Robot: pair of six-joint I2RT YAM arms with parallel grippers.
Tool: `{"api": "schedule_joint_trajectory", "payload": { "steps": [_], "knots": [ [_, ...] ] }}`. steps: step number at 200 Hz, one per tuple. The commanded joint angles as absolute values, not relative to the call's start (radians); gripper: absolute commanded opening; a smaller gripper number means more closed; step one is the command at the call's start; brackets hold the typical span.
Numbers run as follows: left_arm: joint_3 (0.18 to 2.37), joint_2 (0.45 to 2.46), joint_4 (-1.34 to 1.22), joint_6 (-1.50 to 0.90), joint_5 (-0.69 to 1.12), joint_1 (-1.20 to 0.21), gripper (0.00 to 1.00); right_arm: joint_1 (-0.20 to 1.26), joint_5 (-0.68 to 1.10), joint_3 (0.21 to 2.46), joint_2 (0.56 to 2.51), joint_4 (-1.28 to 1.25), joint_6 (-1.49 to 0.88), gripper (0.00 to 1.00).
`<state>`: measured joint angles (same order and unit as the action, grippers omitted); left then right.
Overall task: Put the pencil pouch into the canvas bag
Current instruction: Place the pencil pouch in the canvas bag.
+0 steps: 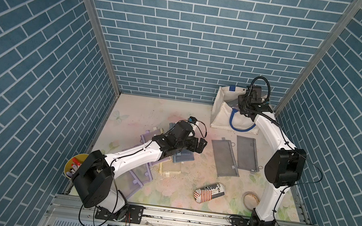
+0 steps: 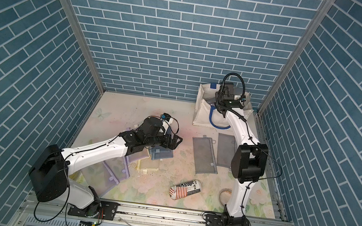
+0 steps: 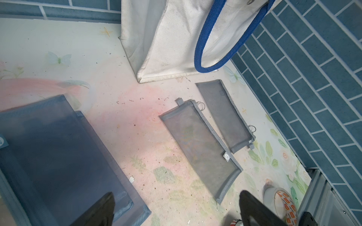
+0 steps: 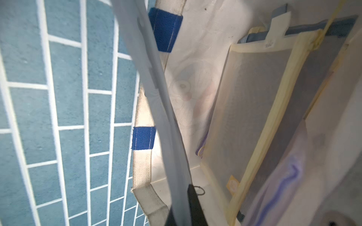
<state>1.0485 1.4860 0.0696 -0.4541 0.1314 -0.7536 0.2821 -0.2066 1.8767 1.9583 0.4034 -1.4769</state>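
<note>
In both top views the rail [image 1: 185, 216] [image 2: 162, 212] at the near edge carries the two arm bases. On the table [image 1: 174, 117] just beyond it lie a printed case [image 1: 210, 191] and, to its right, a tape roll [image 1: 249, 198]. A yellow cup [image 1: 73, 166] of pens stands at the near left. The left gripper [image 1: 202, 144] [image 2: 177, 141] hangs over the middle of the table with its jaws wide and nothing in them, above blue pouches [image 1: 181, 157]. Purple pouches [image 1: 140, 177] lie under that arm. Right of centre, two grey pouches [image 1: 225, 158] [image 1: 247, 154] lie side by side, apart from each other. The bag [image 1: 224, 117] [image 2: 203, 114] stands in the far right corner with a blue handle [image 1: 237, 125] drooping down its near side. The right gripper [image 1: 241, 108] is at the bag's mouth; its wrist hides what it holds.

In the left wrist view the left gripper [image 3: 176, 211] shows two dark fingers [image 3: 98, 211] far apart. The blue pouches [image 3: 58, 146] are beside one finger, the tape roll [image 3: 284, 205] by the other. Further off come the grey pouches [image 3: 199, 144] [image 3: 225, 113], then the bag [image 3: 176, 39].

In the right wrist view the right gripper [image 4: 182, 213] is closed on the pencil pouch [image 4: 166, 117], a pale grey one seen edge-on, with its zip ring [image 4: 199, 190] by a finger [image 4: 195, 205]. The pencil pouch runs along the bag's rim [image 4: 143, 176], just inside the mouth. Inside the bag, a yellow pouch [image 4: 244, 117] leans with a purple one [image 4: 284, 176] beside it.
</note>
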Motion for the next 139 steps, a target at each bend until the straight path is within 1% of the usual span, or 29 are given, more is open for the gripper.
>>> {"api": "schedule_joint_trajectory", "payload": {
  "steps": [1, 67, 88, 111, 139],
  "knots": [
    [1.035, 1.490, 0.060, -0.445, 0.123, -0.749, 0.99, 0.293, -0.203, 1.912, 1.921, 0.406, -1.508, 0.04],
    [1.019, 1.477, 0.055, -0.440, 0.114, -0.749, 0.99, 0.324, -0.312, 2.025, 1.955, 0.464, -1.603, 0.02],
    [1.016, 1.470, 0.049, -0.439, 0.115, -0.749, 0.99, 0.334, -0.342, 2.006, 1.959, 0.454, -1.673, 0.02],
    [1.001, 1.462, 0.041, -0.437, 0.115, -0.749, 0.99, 0.335, -0.367, 2.005, 1.965, 0.461, -1.675, 0.03],
    [0.993, 1.449, 0.044, -0.427, 0.123, -0.749, 0.99, 0.335, -0.421, 1.952, 1.939, 0.456, -1.699, 0.04]
  ]
}}
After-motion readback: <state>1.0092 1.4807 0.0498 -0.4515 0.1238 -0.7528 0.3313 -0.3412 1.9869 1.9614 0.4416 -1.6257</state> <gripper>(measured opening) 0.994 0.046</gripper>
